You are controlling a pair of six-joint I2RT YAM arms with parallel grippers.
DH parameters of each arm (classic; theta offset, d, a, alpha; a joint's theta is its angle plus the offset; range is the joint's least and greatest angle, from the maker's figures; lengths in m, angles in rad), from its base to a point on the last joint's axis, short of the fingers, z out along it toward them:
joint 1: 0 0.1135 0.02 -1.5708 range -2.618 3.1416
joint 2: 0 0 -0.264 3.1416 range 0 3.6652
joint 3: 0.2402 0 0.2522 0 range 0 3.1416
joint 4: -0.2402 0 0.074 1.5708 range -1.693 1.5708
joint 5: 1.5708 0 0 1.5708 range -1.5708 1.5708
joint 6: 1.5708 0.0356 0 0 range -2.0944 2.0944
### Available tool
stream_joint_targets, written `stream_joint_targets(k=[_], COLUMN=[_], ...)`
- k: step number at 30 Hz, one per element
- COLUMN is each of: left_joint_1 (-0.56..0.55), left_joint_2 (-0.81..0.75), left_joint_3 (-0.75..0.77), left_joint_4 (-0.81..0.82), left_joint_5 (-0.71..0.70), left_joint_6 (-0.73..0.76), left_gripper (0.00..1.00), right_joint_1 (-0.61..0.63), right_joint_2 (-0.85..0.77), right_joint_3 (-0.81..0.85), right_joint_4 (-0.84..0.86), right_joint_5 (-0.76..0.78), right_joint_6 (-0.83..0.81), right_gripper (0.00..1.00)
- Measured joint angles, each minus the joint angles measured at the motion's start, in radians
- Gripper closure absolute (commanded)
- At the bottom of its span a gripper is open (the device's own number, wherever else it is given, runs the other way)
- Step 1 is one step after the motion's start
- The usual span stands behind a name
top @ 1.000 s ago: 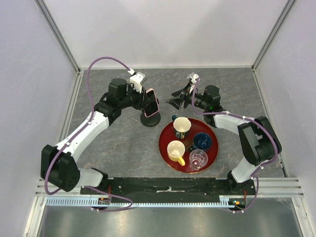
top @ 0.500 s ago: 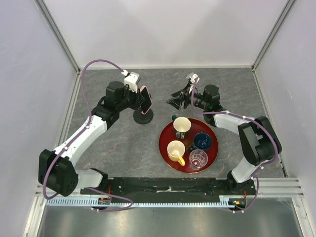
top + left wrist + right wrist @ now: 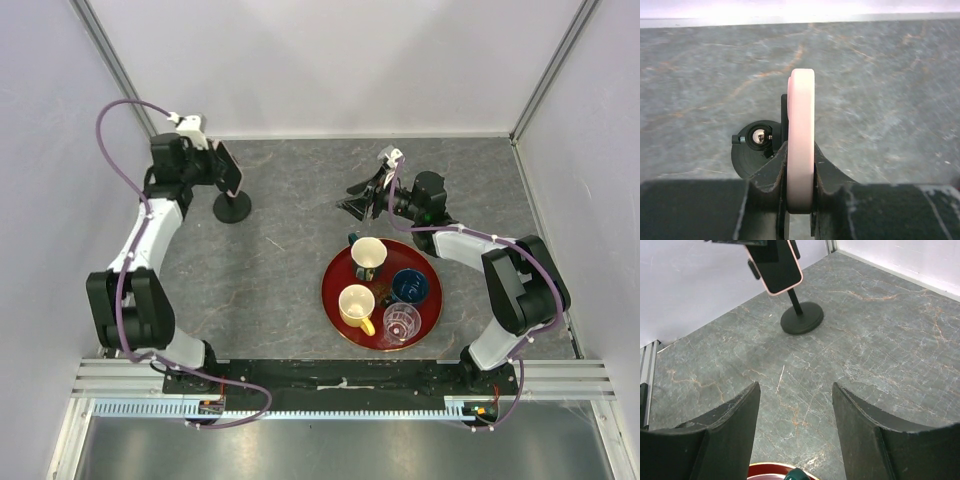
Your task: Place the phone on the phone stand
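Note:
The phone [image 3: 231, 173], black screen with a pink rim, stands upright over the phone stand [image 3: 233, 208] at the table's back left. My left gripper [image 3: 219, 168] is shut on the phone. In the left wrist view the pink phone edge [image 3: 801, 140] sits between the two jaws, with the stand's round base [image 3: 752, 150] below and to its left. The right wrist view shows the phone [image 3: 776, 265] at the head of the stand [image 3: 801, 317]. My right gripper [image 3: 358, 196] is open and empty at mid back, its fingers [image 3: 730, 415] wide apart.
A red tray [image 3: 330, 290] sits right of centre, holding a cream cup [image 3: 368, 255], a yellow mug [image 3: 355, 305], a blue cup [image 3: 409, 286] and a clear glass [image 3: 400, 322]. White walls close in the back and both sides.
My left arm has swung far to the left and back with the phone. The stand has moved along under it, from mid table to the back left. The right arm has not moved.

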Motion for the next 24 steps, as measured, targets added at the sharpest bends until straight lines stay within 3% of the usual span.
stream_joint_targets(k=[10,14,24], left_joint_1=[0.219,0.247,0.278], left_joint_2=[0.257,0.378,0.534], left_joint_3=[0.279,0.437,0.660], left_joint_4=[-0.043,-0.090,-0.164], left_joint_5=[0.175,0.207,0.260], left_joint_6=[0.153,0.172,0.188], left_gripper=[0.98,0.98,0.98], right_joint_1=[-0.001,-0.003,-0.015], right_joint_2=[0.005,0.020,0.034], right_joint_3=[0.000,0.002,0.008], right_joint_4=[0.083,0.095,0.087], right_joint_5=[-0.027,-0.039,-0.044], right_joint_6=[0.033,0.037,0.037], right_gripper=[0.35,0.35,0.35])
